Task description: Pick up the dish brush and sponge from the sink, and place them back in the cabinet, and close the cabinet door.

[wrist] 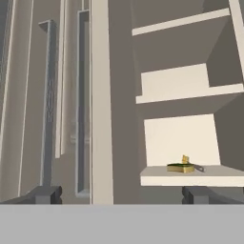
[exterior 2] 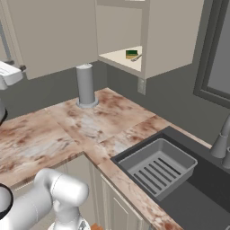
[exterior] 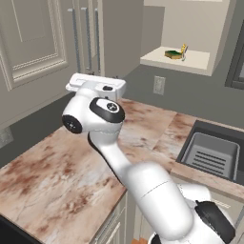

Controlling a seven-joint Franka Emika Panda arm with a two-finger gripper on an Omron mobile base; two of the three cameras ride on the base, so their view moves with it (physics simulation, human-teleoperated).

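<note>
Green-topped yellow sponge (wrist: 180, 167) and small yellow-headed dish brush (wrist: 185, 159) lie on cabinet shelf (wrist: 190, 178); taupe door (wrist: 101, 100) left open, unclosed; gripper (wrist: 116, 194) fingers apart, empty.

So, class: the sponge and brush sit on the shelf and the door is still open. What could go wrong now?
1. The open gripper faces the door edge-on, so a push might slip off.
2. The brush and sponge lie back from the shelf's front edge, so a swinging door shouldn't catch them.

marble countertop (exterior 2: 67, 130), grey cylinder canister (exterior 2: 85, 85) standing on it by the wall, wall outlet (exterior: 158, 85), window frame (exterior 2: 215, 54) at right
</note>
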